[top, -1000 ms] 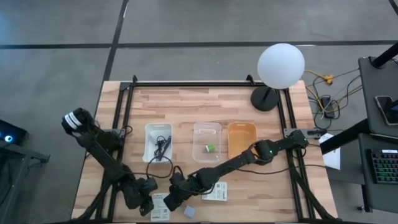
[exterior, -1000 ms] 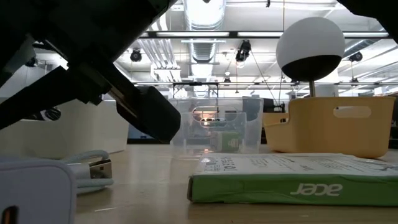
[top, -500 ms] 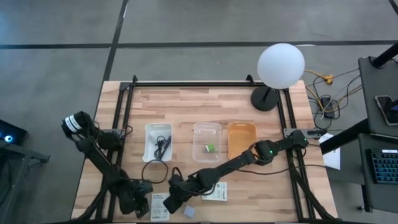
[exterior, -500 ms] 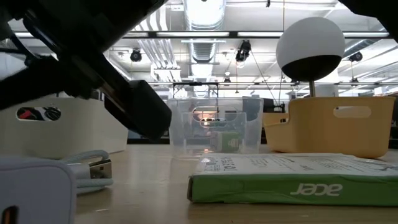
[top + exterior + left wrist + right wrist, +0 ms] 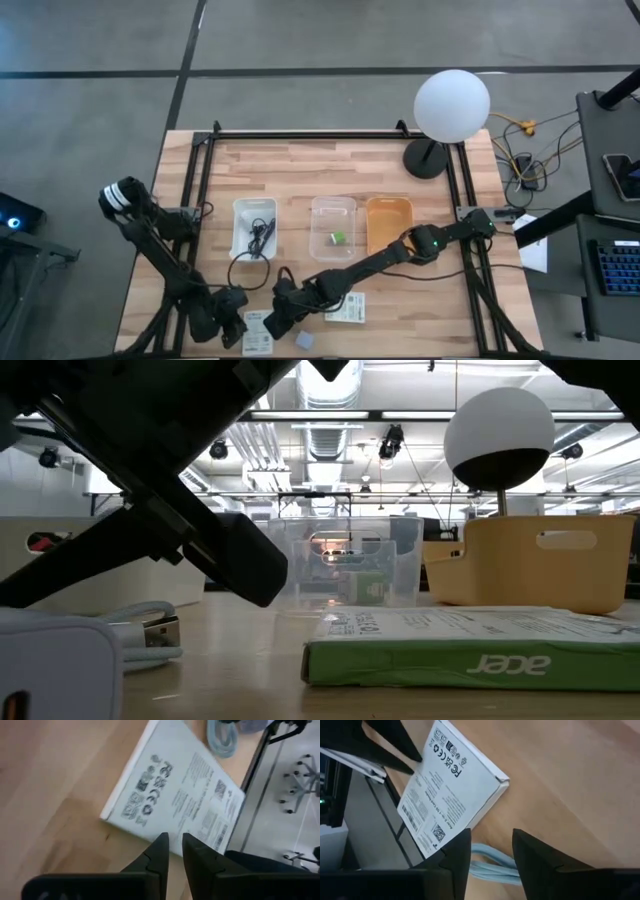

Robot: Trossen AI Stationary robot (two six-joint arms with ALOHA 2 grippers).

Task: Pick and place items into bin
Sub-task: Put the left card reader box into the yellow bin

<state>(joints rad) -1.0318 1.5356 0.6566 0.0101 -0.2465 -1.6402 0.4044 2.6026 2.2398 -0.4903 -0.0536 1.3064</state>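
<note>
A white printed packet lies flat near the table's near edge, between my two grippers. It also shows in the left wrist view and the right wrist view. My left gripper is just left of it, shut, with its tips at the packet's edge. My right gripper is open on the packet's right side, its fingers over a pale blue cable. A grey-blue cube and a second card lie nearby. The coiled black cable lies in the white bin. My left gripper's tips stand at the near long edge of the white packet, coming down at a slant from the table's left. I cannot tell whether they touch it.
Three bins stand in a row mid-table: a white one, a clear one with a tiny green piece, and an orange one. A globe lamp stands at the far right. The low view shows a white charger block and a green box.
My left gripper drew away toward the table's left edge, then came back toward the white packet, ending about where it began. The right gripper and the packet have kept still.
</note>
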